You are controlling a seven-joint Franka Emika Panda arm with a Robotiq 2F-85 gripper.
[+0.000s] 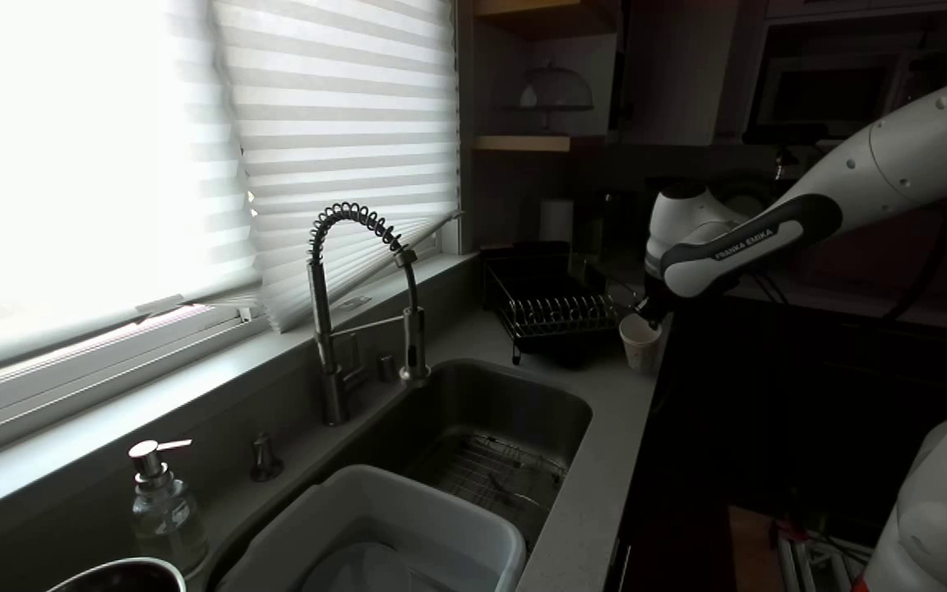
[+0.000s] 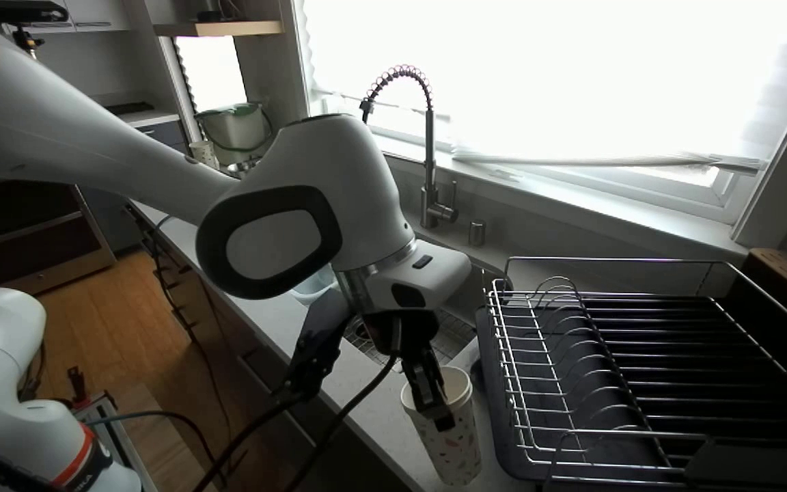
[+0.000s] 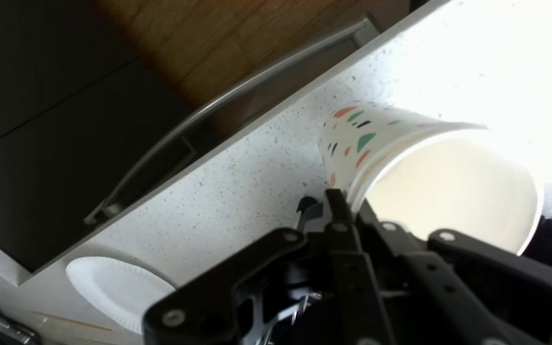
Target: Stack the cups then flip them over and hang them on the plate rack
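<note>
Gripper (image 3: 352, 203) pinched the cup (image 3: 448, 187) by its rim, one finger inside, one out. Cup was mouth up at the counter (image 1: 593, 473) edge, just beside the black rack (image 2: 615, 383); couldn't tell if its base touched. Grey tub (image 1: 432, 501) filled the near end of the sink (image 1: 515, 400), pump bottle (image 1: 168, 518) near it. Blind (image 1: 342, 107) sagged crooked over the window (image 1: 87, 362); wood floor (image 2: 79, 328) below.
</note>
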